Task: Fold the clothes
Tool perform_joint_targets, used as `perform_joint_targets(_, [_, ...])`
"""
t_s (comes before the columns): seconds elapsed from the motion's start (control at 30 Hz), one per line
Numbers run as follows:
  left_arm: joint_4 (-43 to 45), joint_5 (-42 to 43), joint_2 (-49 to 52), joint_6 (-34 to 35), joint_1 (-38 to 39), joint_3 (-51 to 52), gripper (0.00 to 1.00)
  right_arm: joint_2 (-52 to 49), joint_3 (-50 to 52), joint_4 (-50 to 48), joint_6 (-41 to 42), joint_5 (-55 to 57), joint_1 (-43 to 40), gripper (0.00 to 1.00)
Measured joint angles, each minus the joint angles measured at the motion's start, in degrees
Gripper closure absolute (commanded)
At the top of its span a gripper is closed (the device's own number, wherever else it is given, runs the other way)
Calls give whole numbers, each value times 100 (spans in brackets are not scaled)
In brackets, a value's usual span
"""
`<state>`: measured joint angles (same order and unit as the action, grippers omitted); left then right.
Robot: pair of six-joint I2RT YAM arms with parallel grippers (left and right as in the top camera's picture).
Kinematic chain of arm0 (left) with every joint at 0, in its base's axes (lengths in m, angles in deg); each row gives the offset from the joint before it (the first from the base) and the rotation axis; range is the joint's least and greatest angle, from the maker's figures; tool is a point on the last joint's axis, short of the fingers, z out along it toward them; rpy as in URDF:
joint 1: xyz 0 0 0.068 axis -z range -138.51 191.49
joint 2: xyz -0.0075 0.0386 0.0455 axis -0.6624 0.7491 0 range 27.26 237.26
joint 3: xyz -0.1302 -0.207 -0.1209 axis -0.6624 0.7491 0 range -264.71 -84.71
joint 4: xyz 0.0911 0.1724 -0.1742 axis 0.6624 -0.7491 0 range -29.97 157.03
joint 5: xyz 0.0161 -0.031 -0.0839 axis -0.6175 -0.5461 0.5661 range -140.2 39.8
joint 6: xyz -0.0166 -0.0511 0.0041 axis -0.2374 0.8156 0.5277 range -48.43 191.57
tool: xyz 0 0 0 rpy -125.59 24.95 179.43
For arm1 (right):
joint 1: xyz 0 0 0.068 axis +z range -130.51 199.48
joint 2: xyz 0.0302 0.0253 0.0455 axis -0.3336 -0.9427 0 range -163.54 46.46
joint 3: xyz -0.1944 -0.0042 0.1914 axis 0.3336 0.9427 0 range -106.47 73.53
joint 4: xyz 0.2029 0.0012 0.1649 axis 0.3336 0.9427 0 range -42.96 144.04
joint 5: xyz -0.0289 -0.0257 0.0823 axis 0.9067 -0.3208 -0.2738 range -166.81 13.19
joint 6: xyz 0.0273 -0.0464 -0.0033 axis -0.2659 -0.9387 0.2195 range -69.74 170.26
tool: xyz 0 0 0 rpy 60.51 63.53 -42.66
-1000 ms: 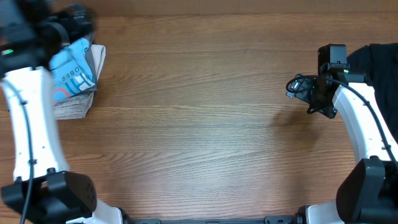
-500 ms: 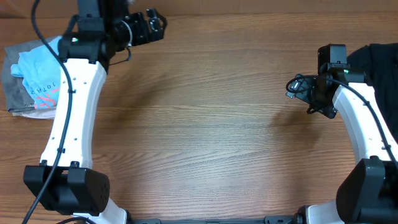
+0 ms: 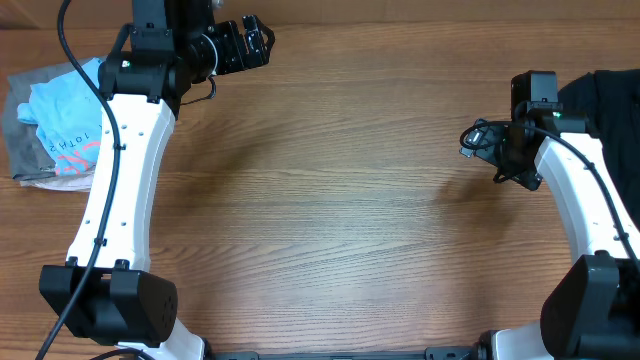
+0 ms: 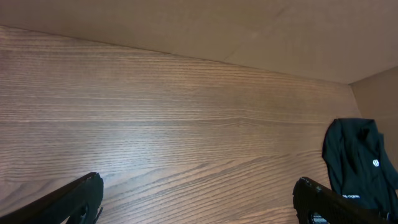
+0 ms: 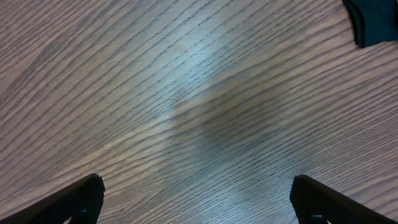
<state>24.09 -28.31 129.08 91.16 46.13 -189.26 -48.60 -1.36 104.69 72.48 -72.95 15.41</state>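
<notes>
The clothes, a light blue T-shirt (image 3: 62, 128) with white and coral letters, lie folded at the table's far left, on top of a grey garment (image 3: 20, 150). My left gripper (image 3: 257, 42) hangs open over the back of the table, well to the right of the shirt and apart from it. In the left wrist view its fingers (image 4: 78, 200) stand wide over bare wood. My right gripper (image 3: 470, 140) is open at the right side, with nothing between its fingers (image 5: 79, 198). The shirt does not show in either wrist view.
A black garment (image 3: 612, 95) lies at the back right, behind the right arm. It also shows as a dark heap (image 4: 362, 167) in the left wrist view and as a dark corner (image 5: 373, 22) in the right wrist view. The wooden table (image 3: 340, 220) fills the middle.
The left arm has moved away from above the blue shirt and swung right to the back of the table. The shirt pile now lies further left. The right arm has not moved.
</notes>
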Motion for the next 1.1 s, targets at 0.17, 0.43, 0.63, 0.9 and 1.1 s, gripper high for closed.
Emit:
perform_joint_targets(0.17, [0,0,0,0,0,0,0,0,0,0,0,2,0,0])
perform_joint_targets(0.43, [0,0,0,0,0,0,0,0,0,0,2,2,0,0])
perform_joint_targets(0.63, [0,0,0,0,0,0,0,0,0,-2,2,2,0,0])
perform_joint_targets(0.9, [0,0,0,0,0,0,0,0,0,0,0,2,0,0])
perform_joint_targets(1.1, [0,0,0,0,0,0,0,240,2,2,2,2,4,0])
